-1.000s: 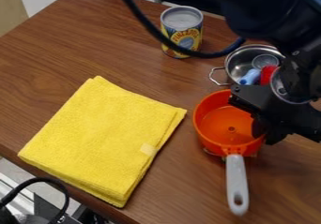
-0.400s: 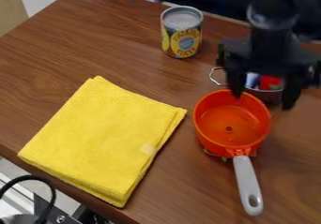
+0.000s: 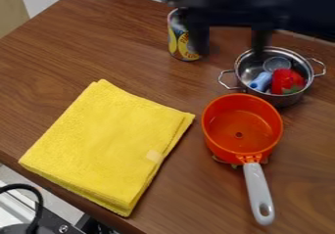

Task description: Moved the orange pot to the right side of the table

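Your tool [image 3: 229,51]: wide, empty. Orange pot [image 3: 241,126] lies nearer, slightly right, handle [image 3: 257,188] pointing near; looks placed, back off.

2 pots [image 3: 239,125] — 1 can [image 3: 178,43] | 1 cloth [image 3: 105,147] | 1 blue item [image 3: 261,81] | 1 red-green item [image 3: 285,80] — 1 clear item [image 3: 276,63]

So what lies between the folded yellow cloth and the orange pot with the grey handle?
Between cloth and pot, the camera view shows just a strip of wooden tabletop.

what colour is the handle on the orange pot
The handle is light grey, plainly seen in the camera view, against the orange of the pot.
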Robot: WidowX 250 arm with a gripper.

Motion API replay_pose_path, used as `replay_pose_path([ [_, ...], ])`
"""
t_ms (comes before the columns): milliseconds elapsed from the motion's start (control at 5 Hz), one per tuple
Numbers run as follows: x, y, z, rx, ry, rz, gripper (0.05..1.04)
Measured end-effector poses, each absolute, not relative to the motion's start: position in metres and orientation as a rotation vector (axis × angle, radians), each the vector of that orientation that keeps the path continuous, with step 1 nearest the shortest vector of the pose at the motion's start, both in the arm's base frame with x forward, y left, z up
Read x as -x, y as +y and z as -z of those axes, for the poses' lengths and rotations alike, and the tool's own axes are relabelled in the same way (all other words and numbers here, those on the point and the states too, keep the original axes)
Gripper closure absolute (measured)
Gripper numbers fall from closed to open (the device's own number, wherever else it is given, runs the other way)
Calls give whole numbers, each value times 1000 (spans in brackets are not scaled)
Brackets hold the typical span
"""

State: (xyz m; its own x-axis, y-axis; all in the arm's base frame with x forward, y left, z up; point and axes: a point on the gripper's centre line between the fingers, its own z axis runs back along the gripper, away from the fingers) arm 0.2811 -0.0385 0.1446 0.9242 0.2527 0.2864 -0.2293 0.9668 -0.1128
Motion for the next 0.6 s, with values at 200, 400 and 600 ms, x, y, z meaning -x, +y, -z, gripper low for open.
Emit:
replay_pose_path([
  [200,-281,7,-143,-16,-297,-307,84],
  [400,-272,43,-136,-48,-274,-332,84],
  [600,-260,71,-134,-82,-251,-365,84],
])
